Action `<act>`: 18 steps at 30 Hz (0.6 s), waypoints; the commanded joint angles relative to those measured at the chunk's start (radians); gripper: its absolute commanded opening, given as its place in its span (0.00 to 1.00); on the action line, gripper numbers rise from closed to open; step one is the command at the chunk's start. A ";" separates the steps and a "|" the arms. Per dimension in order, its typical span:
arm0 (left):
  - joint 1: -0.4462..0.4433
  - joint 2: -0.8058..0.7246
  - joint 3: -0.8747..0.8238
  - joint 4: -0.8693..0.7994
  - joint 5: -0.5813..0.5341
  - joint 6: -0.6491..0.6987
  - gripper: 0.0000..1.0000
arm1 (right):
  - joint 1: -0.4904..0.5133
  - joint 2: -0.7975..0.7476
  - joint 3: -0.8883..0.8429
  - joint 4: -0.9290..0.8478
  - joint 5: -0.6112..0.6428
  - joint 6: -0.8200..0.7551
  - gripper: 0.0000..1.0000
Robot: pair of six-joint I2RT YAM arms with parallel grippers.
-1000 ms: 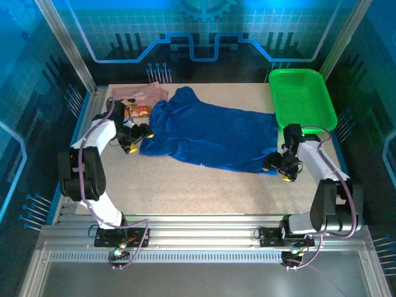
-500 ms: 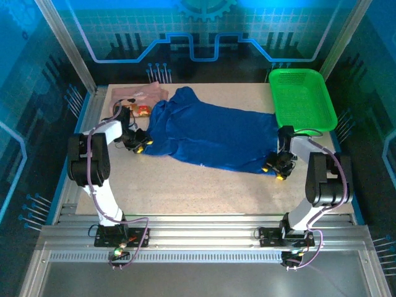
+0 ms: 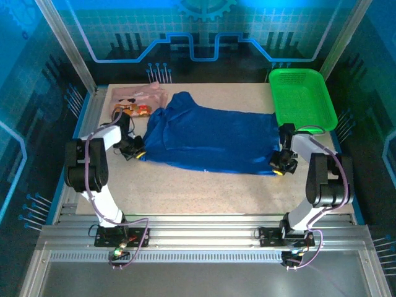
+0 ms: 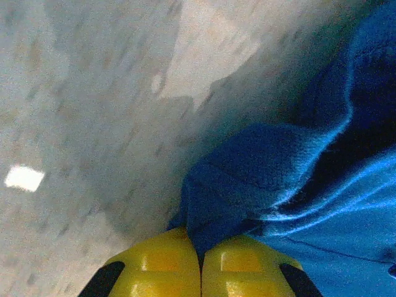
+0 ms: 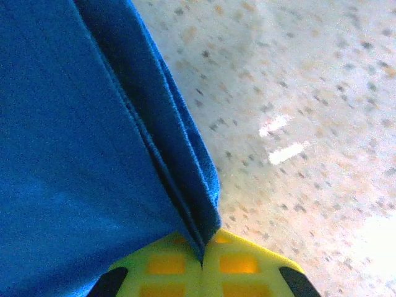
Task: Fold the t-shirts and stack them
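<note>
Pinching one blue t-shirt (image 3: 210, 139): left pincer (image 3: 140, 153), right pincer (image 3: 278, 170); one pink t-shirt (image 3: 139, 94).

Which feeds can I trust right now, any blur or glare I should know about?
Top external: sharp, evenly lit, blue cast; the blue t-shirt reads clearly. Left wrist: table smeared by blur, one white glare patch at left. Right wrist: cloth weave crisp at the right claw, glare streaks on the table.

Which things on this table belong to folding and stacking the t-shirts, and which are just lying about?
Part of the job: blue t-shirt, pinched at opposite ends by the left gripper and right gripper; pink t-shirt with cartoon faces.
Just lying about: green mesh basket.
</note>
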 commanded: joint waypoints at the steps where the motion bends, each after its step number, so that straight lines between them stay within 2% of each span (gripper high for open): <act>1: 0.014 -0.100 -0.084 -0.103 -0.062 0.008 0.04 | -0.004 -0.069 -0.037 -0.097 0.077 0.003 0.05; 9: 0.017 -0.299 -0.292 -0.193 -0.086 -0.076 0.04 | -0.008 -0.216 -0.132 -0.175 0.118 0.044 0.05; 15: 0.016 -0.307 -0.301 -0.235 -0.091 -0.118 0.04 | -0.011 -0.202 -0.119 -0.193 0.137 0.046 0.08; 16: 0.016 -0.302 -0.306 -0.237 -0.080 -0.123 0.07 | -0.013 -0.202 -0.118 -0.193 0.137 0.046 0.11; 18: 0.017 -0.306 -0.331 -0.232 -0.073 -0.135 0.22 | -0.014 -0.211 -0.116 -0.189 0.126 0.046 0.20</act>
